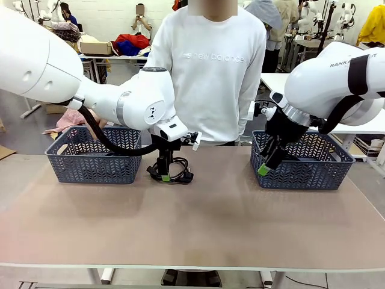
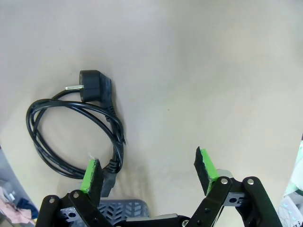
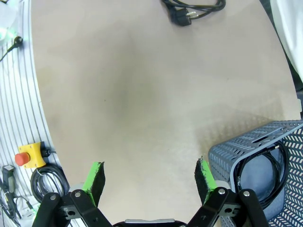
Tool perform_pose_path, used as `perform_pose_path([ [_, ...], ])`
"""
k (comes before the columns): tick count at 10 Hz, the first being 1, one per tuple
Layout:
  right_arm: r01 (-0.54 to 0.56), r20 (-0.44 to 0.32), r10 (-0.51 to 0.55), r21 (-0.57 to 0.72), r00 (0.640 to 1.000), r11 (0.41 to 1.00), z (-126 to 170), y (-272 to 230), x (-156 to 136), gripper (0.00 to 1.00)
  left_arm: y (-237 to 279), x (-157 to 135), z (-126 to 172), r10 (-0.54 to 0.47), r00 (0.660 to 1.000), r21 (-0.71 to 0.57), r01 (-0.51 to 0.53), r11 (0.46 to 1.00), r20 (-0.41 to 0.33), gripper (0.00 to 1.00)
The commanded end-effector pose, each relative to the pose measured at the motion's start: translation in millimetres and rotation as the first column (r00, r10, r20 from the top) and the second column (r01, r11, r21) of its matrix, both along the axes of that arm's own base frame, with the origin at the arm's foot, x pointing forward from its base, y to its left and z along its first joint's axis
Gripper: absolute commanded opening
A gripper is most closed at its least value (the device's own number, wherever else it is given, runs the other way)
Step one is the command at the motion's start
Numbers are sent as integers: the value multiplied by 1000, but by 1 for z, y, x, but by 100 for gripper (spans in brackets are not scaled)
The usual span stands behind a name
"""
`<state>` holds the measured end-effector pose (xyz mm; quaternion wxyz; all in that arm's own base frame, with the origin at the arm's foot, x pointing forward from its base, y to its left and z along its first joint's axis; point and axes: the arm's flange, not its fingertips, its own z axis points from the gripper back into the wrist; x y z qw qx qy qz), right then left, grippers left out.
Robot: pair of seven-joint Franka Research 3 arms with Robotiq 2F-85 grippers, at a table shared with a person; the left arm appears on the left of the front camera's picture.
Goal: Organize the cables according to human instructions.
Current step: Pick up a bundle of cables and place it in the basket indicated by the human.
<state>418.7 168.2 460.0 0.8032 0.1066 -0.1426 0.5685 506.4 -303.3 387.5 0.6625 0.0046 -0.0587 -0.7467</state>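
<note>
I see a basket (image 1: 93, 159) at 9 o'clock and another (image 1: 304, 162) at 3, a person (image 1: 207, 66) at 12, one cable (image 2: 75, 125) loose mid-table under my left claw (image 2: 149, 172), which gapes wide and empty, as does my right claw (image 3: 149, 177) beside the basket holding a second cable (image 3: 265, 177).

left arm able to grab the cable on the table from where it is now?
Probably yes. The left gripper is open right above the coiled cable, one green pad beside its loop, nothing lying over it on the table.
</note>
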Motion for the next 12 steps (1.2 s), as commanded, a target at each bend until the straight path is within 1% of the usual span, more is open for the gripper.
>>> perform_pose_path([
  [1, 0, -2, 0, -1, 1000, 1000, 3, 1, 1, 100, 4, -1, 0, 4, 1000, 7, -4, 1000, 1, 100],
  [2, 0, -2, 0, -1, 1000, 1000, 3, 1, 1, 100, 0, 0, 0, 0, 1000, 0, 0, 1000, 0, 100],
  [3, 0, -2, 0, -1, 1000, 1000, 3, 1, 1, 100, 4, 14, -9, -5, 1000, 6, 5, 1000, 7, 100],
  [4, 0, -2, 0, -1, 1000, 1000, 3, 1, 1, 100, 5, 22, -14, -11, 1000, 20, 11, 1000, 10, 100],
  [5, 0, -2, 0, -1, 1000, 1000, 3, 1, 1, 100, 6, 32, -20, -30, 1000, 26, 30, 999, 0, 100],
  [8, 0, -2, 0, -1, 1000, 1000, 3, 1, 1, 100, 4, 55, -35, -44, 999, 46, 45, 998, -22, 100],
  [10, 0, -2, 0, -1, 1000, 1000, 3, 1, 1, 100, 4, 63, -45, -46, 997, 51, 49, 997, -68, 100],
  [12, 0, -2, 0, -1, 1000, 1000, 3, 1, 1, 100, 5, 63, -49, -61, 992, 59, 68, 996, -110, 100],
])
